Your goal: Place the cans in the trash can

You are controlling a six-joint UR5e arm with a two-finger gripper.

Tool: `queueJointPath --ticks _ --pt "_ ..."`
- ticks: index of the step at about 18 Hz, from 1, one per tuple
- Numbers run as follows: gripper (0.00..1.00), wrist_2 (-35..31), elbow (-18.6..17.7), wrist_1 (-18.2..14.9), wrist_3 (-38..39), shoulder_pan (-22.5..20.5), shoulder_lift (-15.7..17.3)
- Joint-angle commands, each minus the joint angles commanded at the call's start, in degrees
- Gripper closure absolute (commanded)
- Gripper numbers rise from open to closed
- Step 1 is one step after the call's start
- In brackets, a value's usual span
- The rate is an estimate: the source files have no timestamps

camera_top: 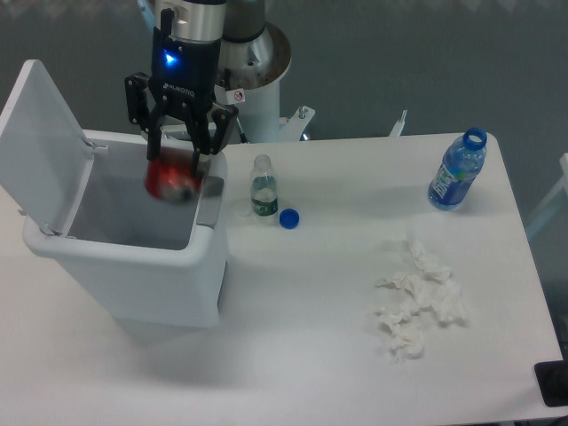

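Tissues: crumpled white paper tissues [419,300] lie in a loose heap at the near right of the surface; the pieces overlap, so their number cannot be told.
Surface: white table surface [319,355], carrying the bin at the left, the tissues, two bottles and a loose cap.
Trash can: one large white rectangular trash can [133,266] stands at the near left of the surface, its hinged lid [40,142] flipped up and leaning to the left, a grey tab [209,206] on its right rim.
Red can: one crushed red can [172,180], blurred, sits over the open mouth of the trash can near its right wall, directly below the gripper and at the finger ends; whether the fingers touch it cannot be told.
Gripper: black two-finger gripper [180,153] points down above the bin; the fingers slope inward toward the can, but whether they are spread or pinching it cannot be told.
Cap: one blue bottle cap [288,217] lies loose just right of the small bottle.
Small bottle: one clear plastic bottle [263,187] with a green label stands uncapped beside the bin's right side; label text too small to read.
Large bottle: one clear bottle [457,170] with a blue label and blue neck ring stands at the far right edge; its writing is unreadable.
Writing: white lettering on the gripper body, too small to be sure of.
Arm: wrist [188,40] with a blue light rises above the gripper, before a white base [257,84].
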State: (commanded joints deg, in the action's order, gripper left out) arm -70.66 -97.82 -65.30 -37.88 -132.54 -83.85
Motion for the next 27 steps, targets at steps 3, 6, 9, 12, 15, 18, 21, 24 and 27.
queueJointPath --ticks 3,6,9,12,15,18,21,24,27 --pt "0.16 0.0 0.1 0.1 -0.1 0.0 0.0" --pt "0.05 -0.1 0.9 0.2 -0.2 -0.1 -0.2" --pt "0.0 -0.3 2.0 1.1 -0.5 -1.2 -0.6" --pt "0.0 -0.9 3.1 1.3 -2.1 -2.5 -2.9" --pt "0.0 -3.2 3.1 1.8 -2.3 -3.4 -4.8" --pt "0.0 -4.7 3.4 1.9 -3.0 -5.5 -6.4" --pt "0.0 -9.6 4.2 3.3 -9.0 -6.0 -8.9" --pt "0.0 -15.0 5.5 4.3 -11.2 -6.2 -11.2" --pt "0.0 -15.1 6.1 4.5 -14.5 -8.0 -12.3"
